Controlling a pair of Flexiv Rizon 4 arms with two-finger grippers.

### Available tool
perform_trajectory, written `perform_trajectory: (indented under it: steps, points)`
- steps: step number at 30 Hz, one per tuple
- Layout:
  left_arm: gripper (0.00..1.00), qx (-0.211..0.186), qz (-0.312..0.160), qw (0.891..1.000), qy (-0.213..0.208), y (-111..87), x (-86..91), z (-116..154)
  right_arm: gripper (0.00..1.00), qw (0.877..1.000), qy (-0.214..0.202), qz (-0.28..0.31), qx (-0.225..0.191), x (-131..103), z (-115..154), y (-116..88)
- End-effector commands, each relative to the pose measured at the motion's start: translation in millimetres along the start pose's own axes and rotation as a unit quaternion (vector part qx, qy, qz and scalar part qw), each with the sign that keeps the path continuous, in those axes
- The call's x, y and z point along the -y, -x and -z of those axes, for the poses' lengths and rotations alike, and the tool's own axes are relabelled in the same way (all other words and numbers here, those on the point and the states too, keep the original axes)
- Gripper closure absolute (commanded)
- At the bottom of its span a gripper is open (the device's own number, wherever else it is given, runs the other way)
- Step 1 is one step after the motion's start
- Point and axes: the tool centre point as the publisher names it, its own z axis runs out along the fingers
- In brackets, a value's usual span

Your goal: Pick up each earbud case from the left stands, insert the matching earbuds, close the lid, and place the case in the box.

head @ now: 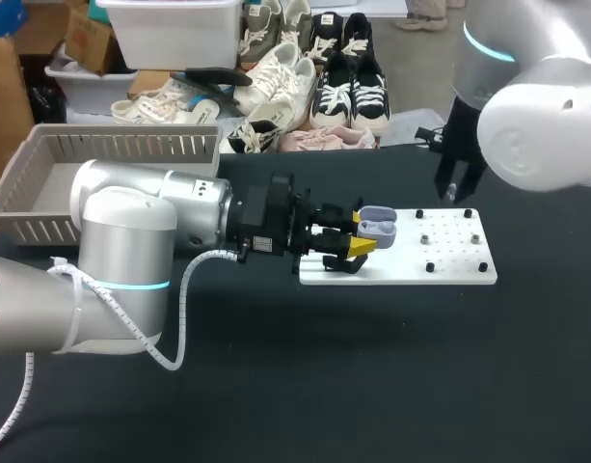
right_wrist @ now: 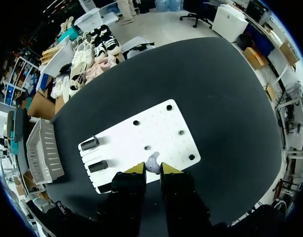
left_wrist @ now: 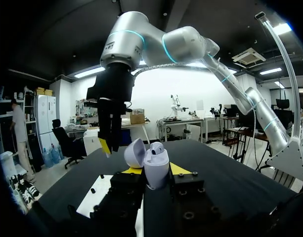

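A pale lavender earbud case (head: 377,228) stands with its lid (left_wrist: 134,153) swung open, and my left gripper (head: 361,243) is shut on its base over the left end of the white board (head: 449,262). The left wrist view shows the case (left_wrist: 156,168) upright between the yellow tips, with one white earbud (left_wrist: 156,146) seated in it. My right gripper (head: 459,185) hangs above the board's far edge, beyond the case. In its own view the right gripper (right_wrist: 153,169) is shut on a small white earbud (right_wrist: 152,162) high over the board (right_wrist: 156,126).
Three black stands (right_wrist: 90,143) (right_wrist: 98,165) sit on the board's left end, and small black pegs dot its right part. A grey slatted basket (head: 112,159) stands at the table's far left. My left arm stretches across the table's middle.
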Motion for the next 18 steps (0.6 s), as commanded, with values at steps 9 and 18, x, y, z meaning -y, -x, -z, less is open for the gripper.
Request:
perform_trajectory:
  steps: [9,18]
  points:
    - [1.0,0.0,0.0,1.0,-0.001,-0.4,-1.0,-0.2,1.0,0.998,0.004,0.06,-0.016,1.4,76.5,-56.2]
    - [1.0,0.0,0.0,1.0,-0.001,-0.4,-1.0,-0.2,1.0,0.985,0.007,0.164,-0.059,-23.1,104.3,-99.5]
